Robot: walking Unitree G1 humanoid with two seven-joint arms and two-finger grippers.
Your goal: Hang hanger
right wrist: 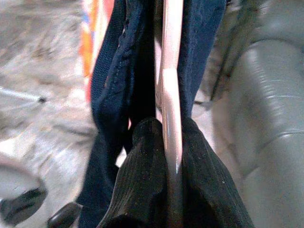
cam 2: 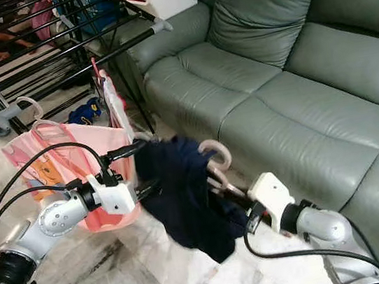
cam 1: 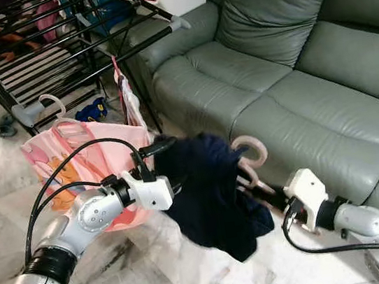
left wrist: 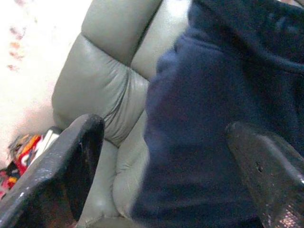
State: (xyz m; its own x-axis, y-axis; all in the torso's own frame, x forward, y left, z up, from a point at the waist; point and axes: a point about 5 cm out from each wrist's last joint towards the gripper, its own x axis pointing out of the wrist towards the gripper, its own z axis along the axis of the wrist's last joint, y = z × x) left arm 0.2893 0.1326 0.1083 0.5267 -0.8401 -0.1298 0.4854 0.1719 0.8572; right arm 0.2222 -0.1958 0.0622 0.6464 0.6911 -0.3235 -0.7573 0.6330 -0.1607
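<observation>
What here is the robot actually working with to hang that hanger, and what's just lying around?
In use: pink hanger, navy garment on it, right claw clamped on the hanger, left claw open at the garment, drying rack.

Lying about: green sofa, pink garment already hung, shoe under the rack.

Head stereo pair looks fwd/down, both share sofa (cam 1: pixel 295 92), wrist cams close on navy cloth (left wrist: pixel 218 118)

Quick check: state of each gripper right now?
Left gripper: open, fingers either side of the navy garment.
Right gripper: shut on the pink hanger.
</observation>
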